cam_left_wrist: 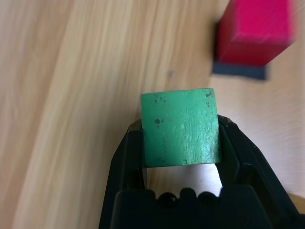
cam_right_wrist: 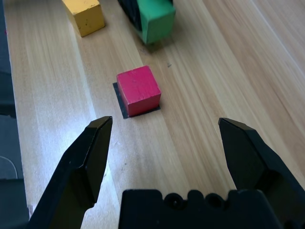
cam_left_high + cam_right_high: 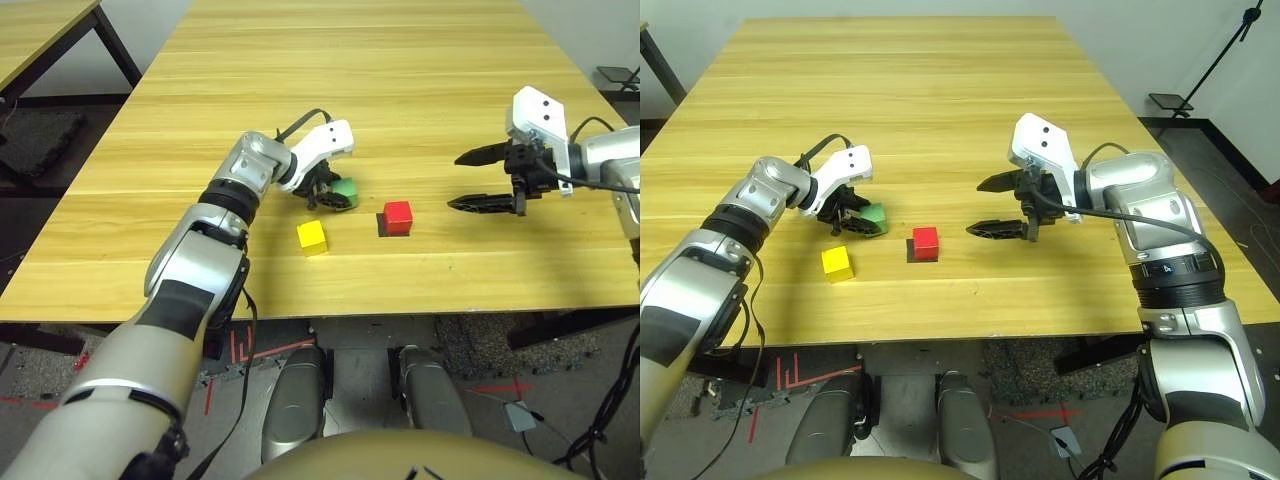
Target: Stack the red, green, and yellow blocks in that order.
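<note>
Head views, yellow block: small plain yellow cube (image 3: 312,237) is lying nearest the table's front edge, on the light wooden plank table (image 3: 400,90), free of both grippers.
Head views, red block: small bright red cube (image 3: 398,215) is sitting at about 2 o'clock from the yellow one, near it, on a flat black square patch (image 3: 385,226).
Head views, green block: small green cube (image 3: 344,189) is sitting at about 1 o'clock from the yellow one and 10 o'clock from the red one, between the fingers of the left gripper (image 3: 335,195).
Head views, right gripper: right gripper (image 3: 478,180) is hanging at 3 o'clock from the red cube, well apart from it, its two black fingers spread wide and holding nothing.
Left wrist view, green block: green cube (image 1: 180,126) is being clamped between both black fingers (image 1: 125,157), each pressing a side face.
Left wrist view, red block: red cube (image 1: 258,31) is standing on the black patch (image 1: 238,70), apart from the green one.
Right wrist view, right gripper: right gripper (image 2: 167,143) is gaping, its fingertips (image 2: 100,131) far apart.
Right wrist view, blocks: red cube (image 2: 138,89) is sitting on the black patch (image 2: 120,101) past the fingers; green cube (image 2: 156,20) and yellow cube (image 2: 86,16) are lying farther on, the green one held by the left gripper (image 2: 136,14).
</note>
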Available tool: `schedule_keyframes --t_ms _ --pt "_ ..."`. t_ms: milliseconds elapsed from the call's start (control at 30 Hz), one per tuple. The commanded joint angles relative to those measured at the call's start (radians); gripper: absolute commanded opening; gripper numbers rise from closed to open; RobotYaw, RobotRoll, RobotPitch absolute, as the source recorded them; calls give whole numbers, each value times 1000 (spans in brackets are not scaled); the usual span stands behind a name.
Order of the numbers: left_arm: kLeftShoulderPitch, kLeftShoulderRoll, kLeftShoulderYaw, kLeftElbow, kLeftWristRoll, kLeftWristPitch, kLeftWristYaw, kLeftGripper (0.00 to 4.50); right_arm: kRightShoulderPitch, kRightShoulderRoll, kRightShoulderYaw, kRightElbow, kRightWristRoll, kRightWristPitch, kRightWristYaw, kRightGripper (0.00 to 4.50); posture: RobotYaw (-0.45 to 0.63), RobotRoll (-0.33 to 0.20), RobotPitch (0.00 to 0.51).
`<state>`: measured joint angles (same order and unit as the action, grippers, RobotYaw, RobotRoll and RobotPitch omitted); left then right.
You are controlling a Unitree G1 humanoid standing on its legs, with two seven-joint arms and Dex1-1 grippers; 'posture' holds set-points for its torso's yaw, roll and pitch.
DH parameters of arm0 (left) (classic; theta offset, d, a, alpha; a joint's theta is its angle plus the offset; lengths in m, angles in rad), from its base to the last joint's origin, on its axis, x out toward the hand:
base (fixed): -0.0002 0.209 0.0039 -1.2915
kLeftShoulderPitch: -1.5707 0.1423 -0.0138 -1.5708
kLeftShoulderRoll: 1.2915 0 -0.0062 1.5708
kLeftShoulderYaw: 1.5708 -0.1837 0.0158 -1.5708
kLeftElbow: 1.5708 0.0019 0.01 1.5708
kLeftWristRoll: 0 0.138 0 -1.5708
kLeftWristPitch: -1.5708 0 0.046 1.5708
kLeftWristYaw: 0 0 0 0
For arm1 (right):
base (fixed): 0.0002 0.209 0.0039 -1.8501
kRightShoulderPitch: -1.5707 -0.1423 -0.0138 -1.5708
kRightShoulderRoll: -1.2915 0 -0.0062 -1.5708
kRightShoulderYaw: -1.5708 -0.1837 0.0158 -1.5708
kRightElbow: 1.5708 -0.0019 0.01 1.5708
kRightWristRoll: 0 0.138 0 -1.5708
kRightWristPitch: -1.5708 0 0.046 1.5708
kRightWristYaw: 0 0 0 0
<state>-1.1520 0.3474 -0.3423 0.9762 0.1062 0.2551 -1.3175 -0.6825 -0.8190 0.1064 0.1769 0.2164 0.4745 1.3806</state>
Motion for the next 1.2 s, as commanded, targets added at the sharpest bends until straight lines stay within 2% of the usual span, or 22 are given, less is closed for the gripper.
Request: schedule_keyframes --t_ms 33,200,367,767,1200 --pt "-19 -15 -2 -141 -27 115 -72 2095 26 -14 -16 -16 21 -1 -3 4500 67 -17 62" --pt "0 -29 -51 -344 -36 296 -130 2095 63 -20 -24 -43 29 7 -13 4500 54 -9 65" --pt "16 -73 -82 -401 -39 358 -94 2095 91 -25 -31 -76 44 29 -40 4500 27 -3 66" --pt "43 -127 -110 -363 -33 330 -7 2095 126 -43 -44 -135 71 81 -72 4500 7 -5 76" --pt "66 -132 -113 -358 -38 302 12 2095 131 -48 -42 -152 87 102 -87 4500 0 -8 88"
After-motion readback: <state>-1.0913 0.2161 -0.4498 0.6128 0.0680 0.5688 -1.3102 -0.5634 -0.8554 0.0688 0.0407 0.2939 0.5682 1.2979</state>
